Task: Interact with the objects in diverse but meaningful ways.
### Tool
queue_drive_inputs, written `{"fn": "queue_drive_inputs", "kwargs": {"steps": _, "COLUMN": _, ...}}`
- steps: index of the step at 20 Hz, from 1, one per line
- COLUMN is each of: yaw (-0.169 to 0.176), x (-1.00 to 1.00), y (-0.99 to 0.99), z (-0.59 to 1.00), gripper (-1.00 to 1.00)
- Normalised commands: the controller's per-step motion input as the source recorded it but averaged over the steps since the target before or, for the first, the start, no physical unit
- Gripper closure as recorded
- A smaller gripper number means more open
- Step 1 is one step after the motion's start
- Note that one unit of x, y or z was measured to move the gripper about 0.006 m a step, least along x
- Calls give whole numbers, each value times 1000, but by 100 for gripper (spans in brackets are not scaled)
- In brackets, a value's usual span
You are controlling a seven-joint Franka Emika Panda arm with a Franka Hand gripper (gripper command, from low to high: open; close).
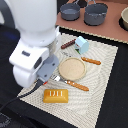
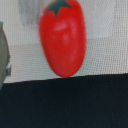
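Observation:
An oval red tomato (image 2: pixel 62 37) with a green stem takes up the upper middle of the wrist view, very close to the camera and blurred, over the pale mat. No fingers show clearly there, so I cannot tell if it is held. In the exterior view my grey gripper hides most of the tomato. The yellow-orange ridged bread block (image 1: pixel 55 96) lies at the mat's near edge. The dark brown sausage stick (image 1: pixel 68 44) and the pale blue house-shaped carton (image 1: pixel 81 45) lie at the mat's far side.
A tan round plate (image 1: pixel 72 68) sits mid-mat with orange-handled cutlery beside it (image 1: pixel 91 61) and in front (image 1: pixel 76 85). Two grey pots (image 1: pixel 70 11) (image 1: pixel 95 14) stand on the brown counter behind. A bowl (image 1: pixel 125 19) is at the exterior view's right edge.

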Motion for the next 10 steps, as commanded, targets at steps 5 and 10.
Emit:
{"fn": "queue_drive_inputs", "kwargs": {"steps": 5, "yaw": 16, "x": -88, "y": 137, "z": -91, "gripper": -100}}
{"fn": "queue_drive_inputs", "kwargs": {"steps": 10, "yaw": 44, "x": -141, "y": 182, "z": -89, "gripper": -100}}
